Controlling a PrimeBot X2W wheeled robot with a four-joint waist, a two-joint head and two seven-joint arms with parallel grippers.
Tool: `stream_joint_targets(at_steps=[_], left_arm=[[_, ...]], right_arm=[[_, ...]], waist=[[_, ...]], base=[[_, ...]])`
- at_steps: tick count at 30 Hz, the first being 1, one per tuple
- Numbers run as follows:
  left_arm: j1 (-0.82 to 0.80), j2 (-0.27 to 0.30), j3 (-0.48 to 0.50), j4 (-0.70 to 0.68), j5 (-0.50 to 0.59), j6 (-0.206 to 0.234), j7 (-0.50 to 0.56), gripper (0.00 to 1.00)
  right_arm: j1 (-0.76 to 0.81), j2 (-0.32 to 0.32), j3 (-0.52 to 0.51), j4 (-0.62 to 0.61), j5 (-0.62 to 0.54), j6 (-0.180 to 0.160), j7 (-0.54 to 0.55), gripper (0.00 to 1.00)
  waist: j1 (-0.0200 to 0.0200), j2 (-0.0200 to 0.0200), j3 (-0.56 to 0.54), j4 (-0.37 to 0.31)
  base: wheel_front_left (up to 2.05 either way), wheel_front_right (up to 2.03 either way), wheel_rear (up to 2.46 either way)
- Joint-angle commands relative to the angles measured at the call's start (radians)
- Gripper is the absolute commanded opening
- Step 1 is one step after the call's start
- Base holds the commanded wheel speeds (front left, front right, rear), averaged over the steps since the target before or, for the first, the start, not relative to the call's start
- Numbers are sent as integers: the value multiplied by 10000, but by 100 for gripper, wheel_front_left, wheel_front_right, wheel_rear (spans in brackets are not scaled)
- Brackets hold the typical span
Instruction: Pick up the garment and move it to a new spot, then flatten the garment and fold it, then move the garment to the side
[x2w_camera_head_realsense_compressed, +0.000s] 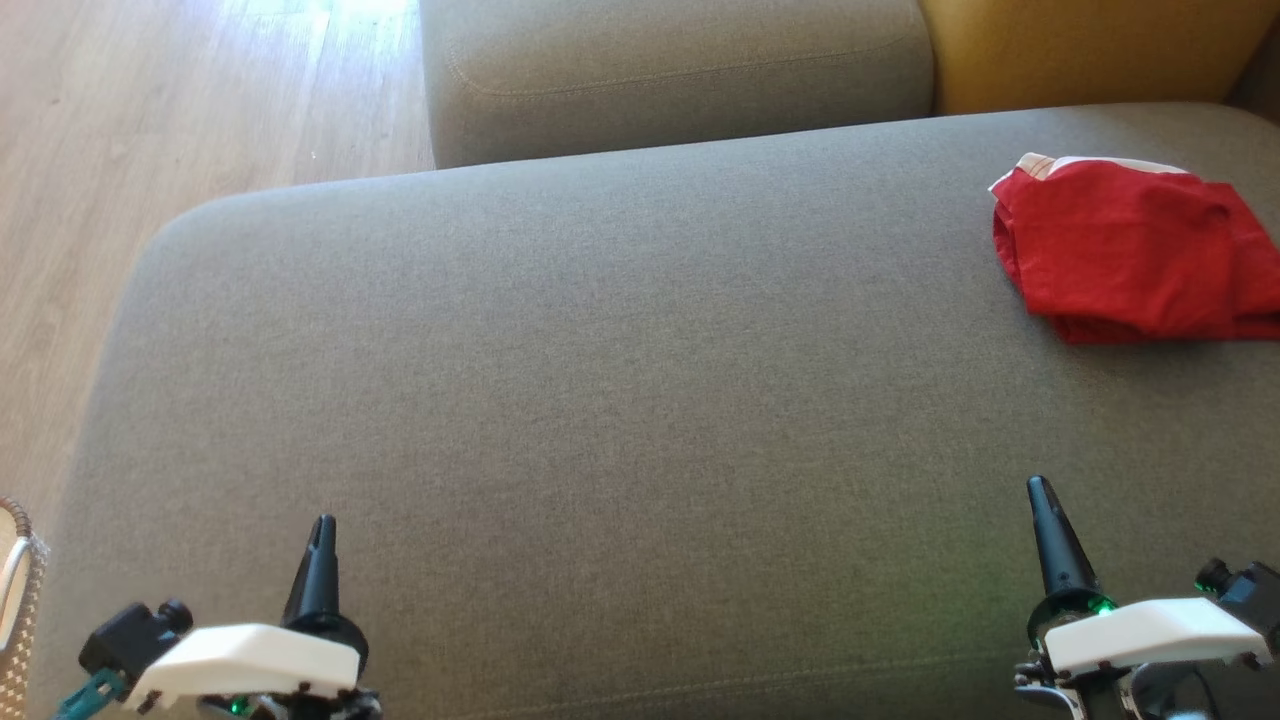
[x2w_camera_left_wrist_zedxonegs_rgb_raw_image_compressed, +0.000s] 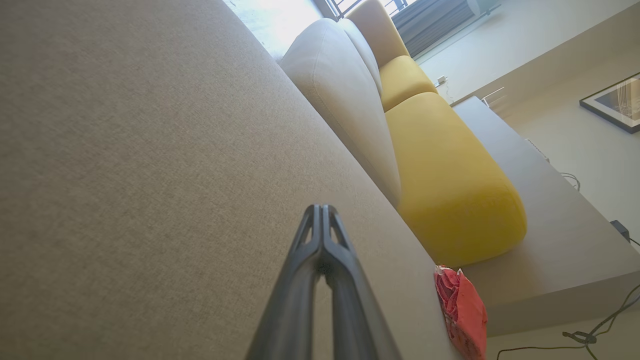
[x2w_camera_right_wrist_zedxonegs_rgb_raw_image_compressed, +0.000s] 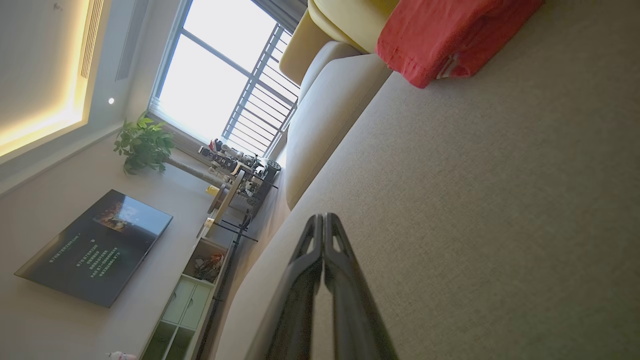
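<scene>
The garment (x2w_camera_head_realsense_compressed: 1135, 250) is red with a pale trim, lying folded and bunched at the far right of the grey sofa seat (x2w_camera_head_realsense_compressed: 620, 400). It shows as a red lump (x2w_camera_left_wrist_zedxonegs_rgb_raw_image_compressed: 462, 310) in the left wrist view and as a red fold (x2w_camera_right_wrist_zedxonegs_rgb_raw_image_compressed: 440, 37) at the top of the right wrist view. My left gripper (x2w_camera_head_realsense_compressed: 322, 535) rests low at the front left, shut and empty, its fingers (x2w_camera_left_wrist_zedxonegs_rgb_raw_image_compressed: 320, 235) pressed together. At the front right my right gripper (x2w_camera_head_realsense_compressed: 1040, 492) is shut too, well short of the garment, its fingertips (x2w_camera_right_wrist_zedxonegs_rgb_raw_image_compressed: 324, 225) touching.
A grey back cushion (x2w_camera_head_realsense_compressed: 670, 70) and a yellow cushion (x2w_camera_head_realsense_compressed: 1090, 50) stand behind the seat. Wooden floor (x2w_camera_head_realsense_compressed: 150, 130) lies to the left, with a woven basket (x2w_camera_head_realsense_compressed: 20, 600) at the lower left edge. A television (x2w_camera_right_wrist_zedxonegs_rgb_raw_image_compressed: 95, 247) and shelving stand across the room.
</scene>
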Motion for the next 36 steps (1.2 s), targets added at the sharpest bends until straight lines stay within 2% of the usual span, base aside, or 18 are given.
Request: stream_joint_targets(at_steps=[1, 26, 27, 36], left_arm=[[-629, 180, 337, -220, -336, -141, 91, 0], [-1399, 192, 943, 400, -3324, -779, 777, 0], [-1754, 189, 1232, 686, -4686, -1071, 1101, 0], [-2045, 184, 1474, 920, -5796, -1311, 1370, 0]], right_arm=[[-623, -178, 61, -254, 359, 0, 68, 0], [-1176, -209, -127, 69, 3202, -1, 747, 0], [-1431, -215, -225, 218, 4497, -1, 1067, 0], [-1640, -217, -309, 341, 5553, -2, 1333, 0]], waist=[[0, 0, 7, -2], [0, 0, 124, -34], [0, 0, 177, -49], [0, 0, 220, -62]], base=[[0, 0, 0], [0, 0, 0], [0, 0, 0], [0, 0, 0]])
